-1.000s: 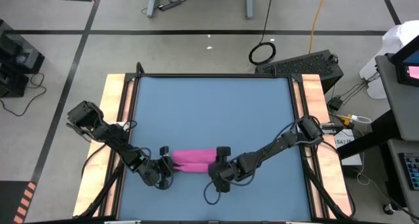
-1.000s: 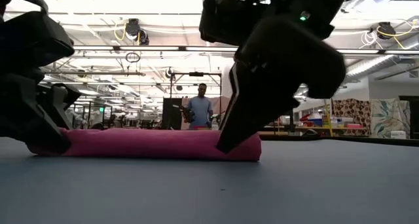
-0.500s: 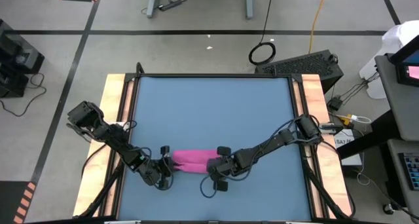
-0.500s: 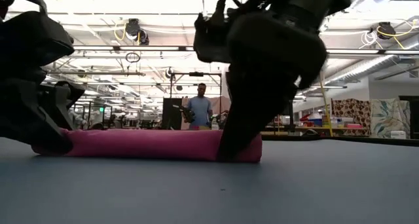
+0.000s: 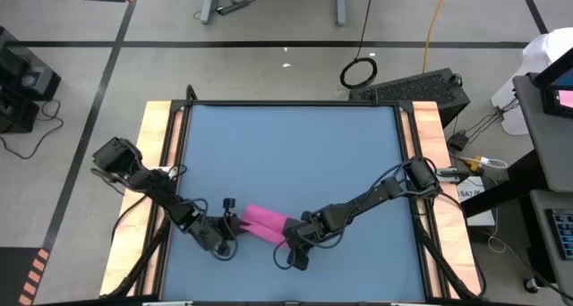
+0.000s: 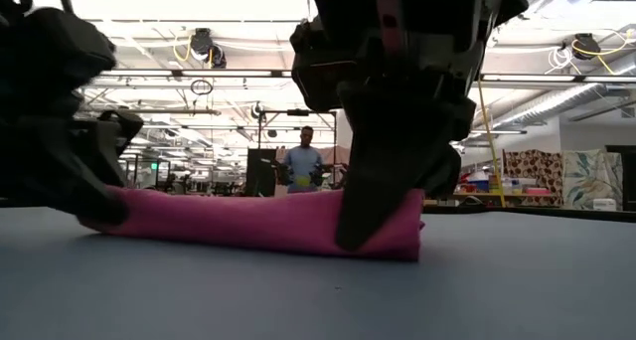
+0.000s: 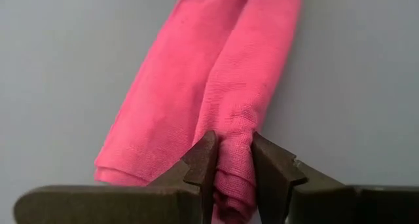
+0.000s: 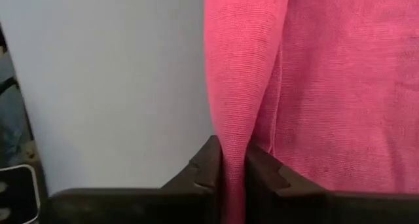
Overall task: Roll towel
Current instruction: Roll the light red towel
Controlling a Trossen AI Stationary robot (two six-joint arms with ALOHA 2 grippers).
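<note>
The pink towel (image 5: 263, 219) lies as a long narrow roll on the blue table (image 5: 286, 154) near its front edge, slanting, with its right end nearer the front. My left gripper (image 5: 231, 225) is shut on the towel's left end. My right gripper (image 5: 288, 228) is shut on its right end. In the low view the roll (image 6: 248, 221) stretches between the left gripper (image 6: 99, 206) and the right gripper (image 6: 373, 231). My left gripper pinches a raised fold at the towel's left end (image 7: 234, 135) between its two fingers. It comes slanting down from the table's left, along the roll. The rest of that end lies on the table beside the fingers. My right gripper pinches a narrow upstanding fold at the towel's right end (image 8: 234, 129) between its two fingers. It comes steeply from above, slanting in from the right. The end (image 6: 397, 231) rests on the table below the fingers.
Wooden rails (image 5: 161, 163) run along the table's left and right sides. The blue top behind the towel lies free toward the far edge. A person (image 6: 303, 166) stands far off in the room behind the table.
My right gripper has rolled about its own line and shut on the towel's right end. That end has swung toward the table's near edge, so the roll now lies slanted. My left gripper has rolled a little; the left end has stayed where it was.
</note>
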